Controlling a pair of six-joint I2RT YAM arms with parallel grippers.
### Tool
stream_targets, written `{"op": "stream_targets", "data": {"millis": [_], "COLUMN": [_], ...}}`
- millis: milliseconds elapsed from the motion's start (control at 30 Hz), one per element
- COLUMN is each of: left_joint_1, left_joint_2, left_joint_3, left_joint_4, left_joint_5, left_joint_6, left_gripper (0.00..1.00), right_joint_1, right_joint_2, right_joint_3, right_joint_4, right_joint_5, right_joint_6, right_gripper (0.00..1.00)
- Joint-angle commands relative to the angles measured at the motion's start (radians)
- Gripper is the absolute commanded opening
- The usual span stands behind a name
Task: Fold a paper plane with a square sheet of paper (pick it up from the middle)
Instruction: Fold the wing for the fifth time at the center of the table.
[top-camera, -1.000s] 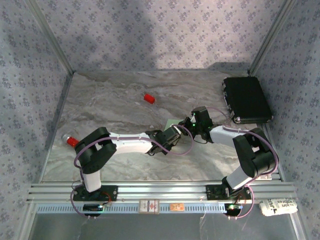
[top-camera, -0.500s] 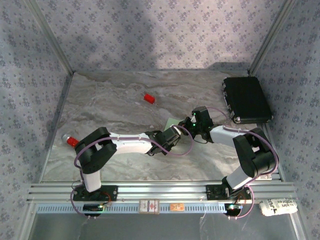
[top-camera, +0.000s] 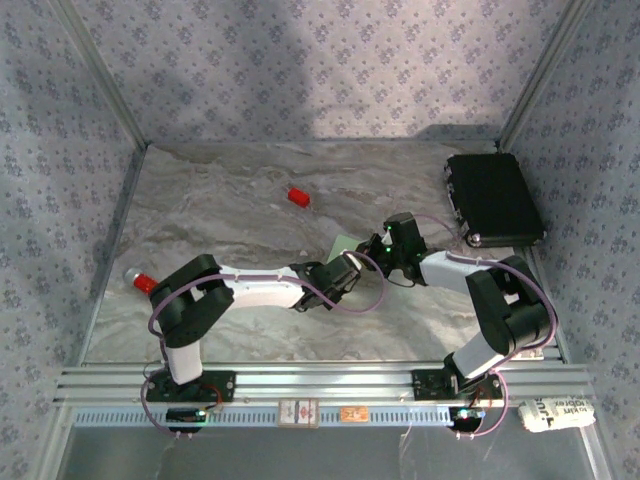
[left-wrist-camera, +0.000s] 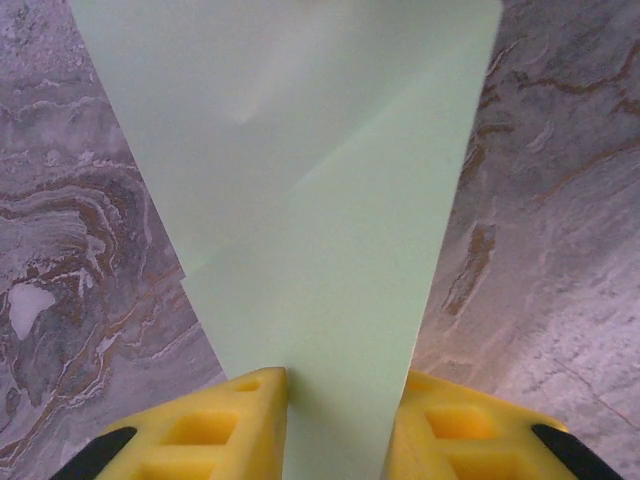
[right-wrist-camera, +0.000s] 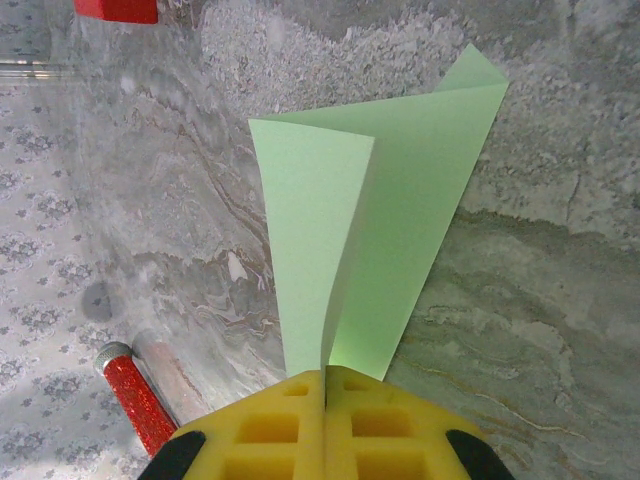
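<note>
Desk: a grey marbled desk (top-camera: 220, 210), with both arms reaching to its middle. A black case (top-camera: 493, 198) sits at the far right corner, well apart from the work.
Sheet: the square sheet of paper (right-wrist-camera: 400, 200), pale green, is at the middle of the desk between the two wrists. From the right wrist it shows as two leaves opening in a V from one fold, standing on edge above the marble.
Step in hand: by my judgement a late fold, closing the leaves and setting the crease. The pointed dart is already largely formed.
Doing it well: hold one end fast and let the other side work along the fold, not across it. Bring the free corners level before pressing, since a skewed crease here would throw off the finished plane. Go slowly, because thin paper buckles or tears if the two arms pull against each other.
Right pincer (right-wrist-camera: 324, 385): shut tight, with the folded edge of the sheet nipped in the seam between its yellow fingers.
Left pincer (left-wrist-camera: 335, 400): the jaws stand partway apart. The sheet runs flat-faced through the gap and its edges meet both fingers. I see no squeeze on it.
Red block (top-camera: 299, 196): lies alone on the far side of the desk, apart from the sheet.
</note>
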Motion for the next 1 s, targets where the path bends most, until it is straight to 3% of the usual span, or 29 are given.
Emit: {"op": "stream_targets", "data": {"millis": [0,200,633,833,967], "left_joint_1": [-0.007,-0.006,-0.007,-0.002,0.03], "left_joint_2": [-0.017,-0.014,-0.014,-0.028,-0.047], "left_joint_3": [-0.014,-0.015,-0.009,-0.008,-0.012], "left_joint_4": [0.006,0.009,0.014,0.017,0.025], "left_joint_5": [-0.027,-0.027,-0.015,0.046,0.18], "left_joint_6": [0.019,0.019,0.023,0.022,-0.012], "left_gripper": [0.3,0.27,0.06,0.0,0.0], "right_joint_1": [-0.007,-0.007,-0.007,-0.012,-0.03], "right_joint_2": [-0.022,-0.022,-0.022,-0.044,-0.101], "right_joint_3": [0.002,0.003,0.003,0.01,0.016], "right_joint_4": [-0.004,-0.004,-0.01,-0.073,-0.173], "right_joint_5": [-0.012,-0.014,-0.011,0.014,0.063], "right_joint_6": [0.006,0.006,0.001,-0.05,-0.11], "right_gripper": [0.01,0.01,0.03,0.16,0.36]}}
